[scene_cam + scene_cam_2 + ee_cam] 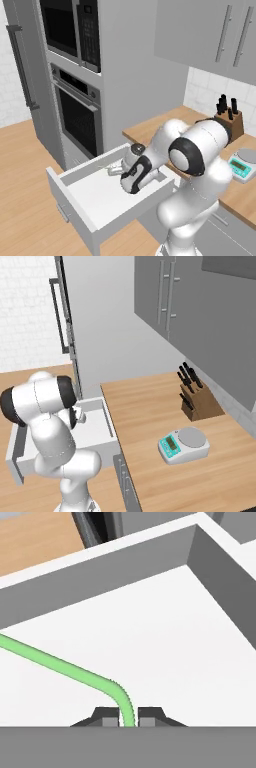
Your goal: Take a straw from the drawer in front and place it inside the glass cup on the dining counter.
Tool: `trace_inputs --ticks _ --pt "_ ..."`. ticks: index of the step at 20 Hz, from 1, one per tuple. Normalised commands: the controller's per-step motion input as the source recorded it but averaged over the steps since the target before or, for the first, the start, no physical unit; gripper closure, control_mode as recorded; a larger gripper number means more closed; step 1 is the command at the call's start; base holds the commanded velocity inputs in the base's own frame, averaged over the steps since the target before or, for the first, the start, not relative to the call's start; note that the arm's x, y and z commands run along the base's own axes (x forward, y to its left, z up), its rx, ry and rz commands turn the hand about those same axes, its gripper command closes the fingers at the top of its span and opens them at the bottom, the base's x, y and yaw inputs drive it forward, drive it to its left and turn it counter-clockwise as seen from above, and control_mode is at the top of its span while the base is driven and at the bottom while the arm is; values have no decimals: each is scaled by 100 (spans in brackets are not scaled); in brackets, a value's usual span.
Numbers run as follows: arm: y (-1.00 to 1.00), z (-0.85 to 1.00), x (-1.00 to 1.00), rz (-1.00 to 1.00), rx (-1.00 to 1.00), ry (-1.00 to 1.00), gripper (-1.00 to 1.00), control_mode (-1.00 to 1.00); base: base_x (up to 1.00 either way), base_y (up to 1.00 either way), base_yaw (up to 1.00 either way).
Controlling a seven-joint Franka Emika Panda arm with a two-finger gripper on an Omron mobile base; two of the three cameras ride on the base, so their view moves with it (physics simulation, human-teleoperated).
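The open drawer (95, 207) stood pulled out beside the oven, its pale floor carrying the green straw (60, 664), while the wood counter (150, 421) bore a knife block (197, 401) and a scale (184, 444).

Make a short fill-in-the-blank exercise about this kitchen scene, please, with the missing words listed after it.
1. The gripper is shut on the ____.
2. The straw has the colour ____.
3. The drawer stands ____.
4. On the counter, beside the knife block, sits a kitchen ____.

Missing words: straw; green; open; scale
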Motion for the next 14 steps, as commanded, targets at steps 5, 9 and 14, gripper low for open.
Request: trace_inputs --ticks 5,9,14 --pt "15 100 83 -1 0 16 100 -100 0 0 0" --pt "25 100 39 -4 0 28 100 -100 0 0 0" --pt "3 100 12 -1 0 24 100 -100 0 0 0"
